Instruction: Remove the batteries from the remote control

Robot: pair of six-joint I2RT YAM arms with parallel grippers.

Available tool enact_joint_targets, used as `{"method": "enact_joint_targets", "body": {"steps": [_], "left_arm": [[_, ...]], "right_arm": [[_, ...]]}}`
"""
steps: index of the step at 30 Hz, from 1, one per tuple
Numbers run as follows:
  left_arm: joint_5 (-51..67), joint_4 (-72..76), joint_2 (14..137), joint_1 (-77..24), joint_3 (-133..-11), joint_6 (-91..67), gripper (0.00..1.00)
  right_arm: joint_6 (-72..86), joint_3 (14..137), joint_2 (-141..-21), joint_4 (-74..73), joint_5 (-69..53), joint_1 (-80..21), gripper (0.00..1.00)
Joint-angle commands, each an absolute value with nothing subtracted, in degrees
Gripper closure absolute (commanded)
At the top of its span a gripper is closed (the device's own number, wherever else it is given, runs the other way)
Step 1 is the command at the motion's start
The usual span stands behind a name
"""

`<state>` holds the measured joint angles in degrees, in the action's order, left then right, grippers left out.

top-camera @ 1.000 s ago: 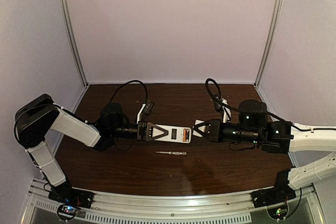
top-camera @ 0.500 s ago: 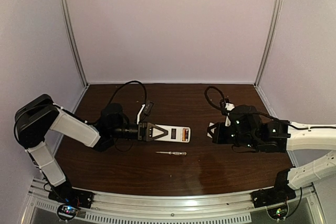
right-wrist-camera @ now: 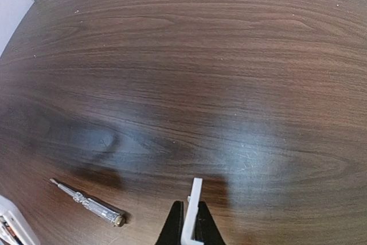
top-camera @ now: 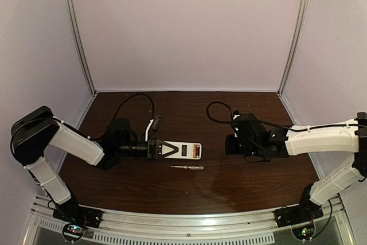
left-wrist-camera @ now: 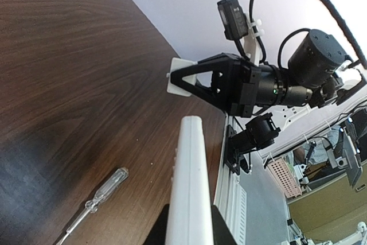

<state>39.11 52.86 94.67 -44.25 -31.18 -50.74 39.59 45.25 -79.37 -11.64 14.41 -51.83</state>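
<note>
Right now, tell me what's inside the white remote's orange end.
At the free end of the flat white rectangular remote control, held by the left tool, only an orange-red strip shows. Whether batteries lie inside cannot be told: too small.

1. No word, brand, number or sign can be read in any view.
2. The remote control (top-camera: 182, 150) has a small dark mark on its white face, near its red-orange end. The mark is too small to make out.

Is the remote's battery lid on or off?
Off. The right pincer holds the white lid apart from the remote, and the batteries show at its end.
</note>
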Motion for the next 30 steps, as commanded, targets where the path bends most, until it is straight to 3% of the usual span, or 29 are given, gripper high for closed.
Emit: {"method": "enact_joint_targets", "body": {"steps": [1,16,25,30], "left_arm": [[37.53,54.35,92.02,-44.16,-29.56,-49.18,1.0],[32.79,49.67,83.23,-44.21,-22.26,-47.96,1.0],[29.12,43.2,74.64,-44.2,-18.77,-46.29,1.0],[27.77,40.51,70.61,-44.21,-17.3,-45.96,1.0]], "right_arm": [[35.83,46.71,-82.8,-7.59,14.53,-50.52,1.0],[37.02,46.5,-90.77,-3.69,11.65,-46.06,0.9],[37.85,46.85,-92.42,-3.67,10.11,-45.34,0.75],[37.97,46.85,-91.75,-4.88,10.14,-45.12,0.58]]}}
